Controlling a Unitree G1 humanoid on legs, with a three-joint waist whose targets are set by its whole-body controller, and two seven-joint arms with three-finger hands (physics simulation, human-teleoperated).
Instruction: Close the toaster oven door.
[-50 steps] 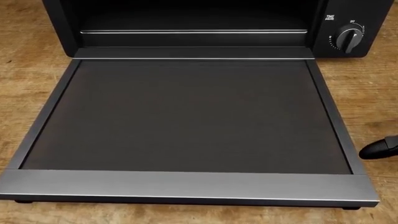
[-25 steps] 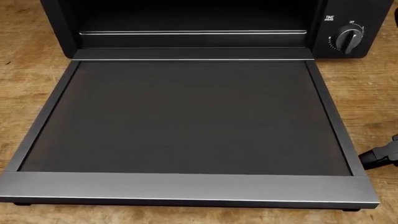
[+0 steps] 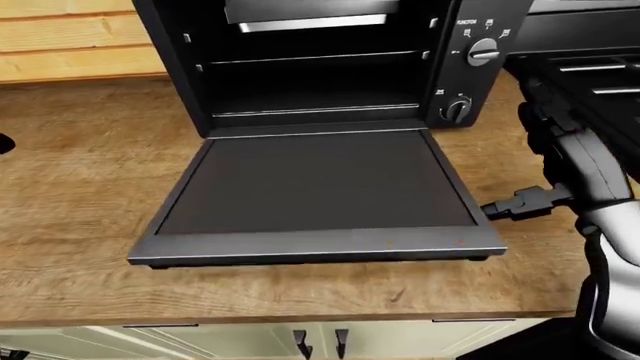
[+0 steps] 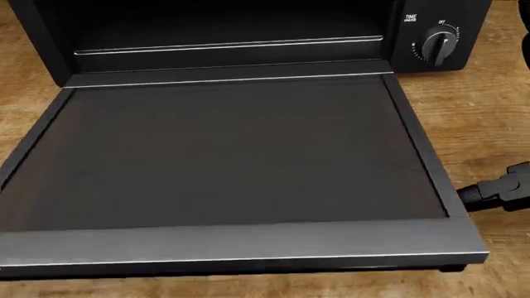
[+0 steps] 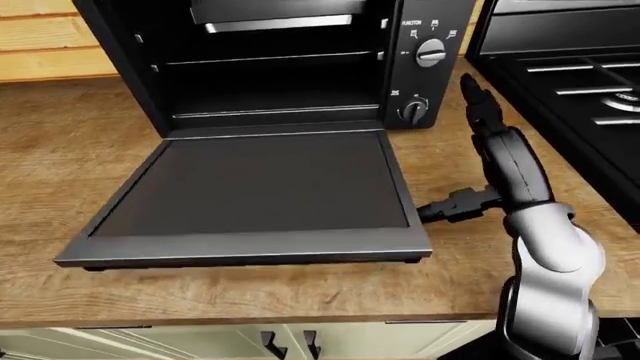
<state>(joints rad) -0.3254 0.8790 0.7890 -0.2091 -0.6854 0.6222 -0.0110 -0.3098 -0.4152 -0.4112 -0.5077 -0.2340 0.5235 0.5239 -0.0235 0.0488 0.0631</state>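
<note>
Progress: nothing closed yet. The toaster oven door (image 5: 250,196) lies fully dropped, flat and level over the wooden desk (image 5: 60,135). The whole swing up to the oven mouth is left, by my reading.

Door location: hinged along the lower edge of the toaster oven (image 5: 290,60), spreading from it toward the bottom of the right-eye view; its silver handle rail (image 5: 245,247) is the edge farthest from the oven.

Door axis: long axis runs left to right in the eye views, parallel to the oven's mouth. Inner glass faces up; free edge points away from the oven, toward the robot.

Right hand: right hand (image 5: 470,201) sits just beside the door's right edge, near the handle-rail corner. One dark finger reaches toward the door's side; contact cannot be confirmed.

Fingers: loosely spread, gripping nothing; one stands up toward the oven's lower knob (image 5: 414,112), apart from it.

Left hand: only a dark fingertip shows, at the left edge of the left-eye view.

Surroundings: black stove (image 5: 570,67) to the right of the oven; cabinet doors (image 5: 290,341) below the desk edge.

Next need (judgement): get fingers under the handle rail, then lift toward the oven.
</note>
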